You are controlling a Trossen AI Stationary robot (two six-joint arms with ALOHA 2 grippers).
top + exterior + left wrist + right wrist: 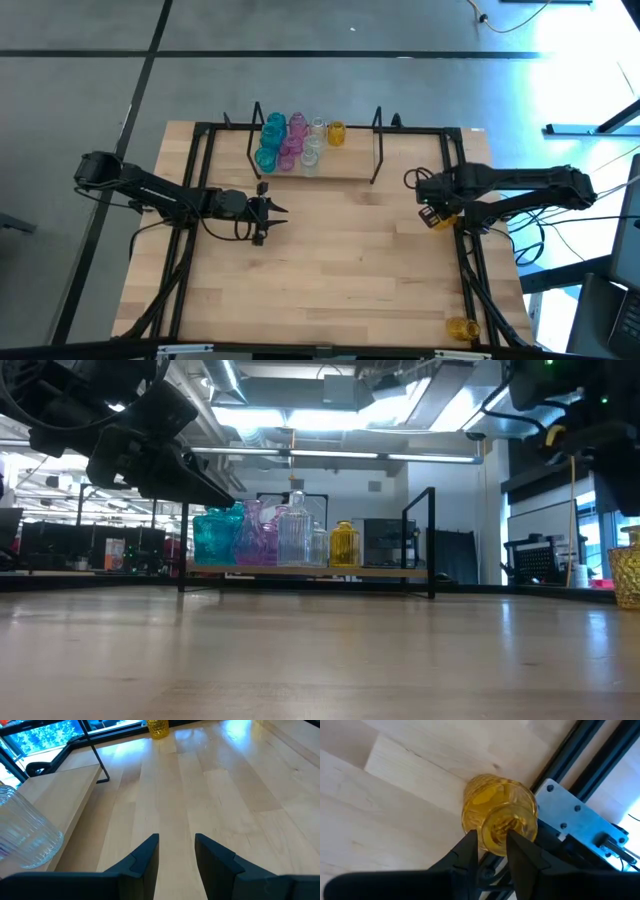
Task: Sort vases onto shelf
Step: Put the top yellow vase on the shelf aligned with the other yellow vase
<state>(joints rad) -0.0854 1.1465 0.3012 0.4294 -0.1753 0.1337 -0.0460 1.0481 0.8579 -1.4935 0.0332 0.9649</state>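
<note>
Two teal vases point(268, 157), two pink point(291, 158), two clear point(311, 158), three yellow point(335, 133), one shelf point(350, 166).

Overhead, table-level views share shelf point(315, 165); wrist cameras close.

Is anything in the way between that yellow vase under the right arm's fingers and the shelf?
Nothing visible. Bare table lies between the right gripper, above the yellow vase, and the shelf. Only the shelf's black wire end frame stands on that side. The left gripper waits well to the left.
</note>
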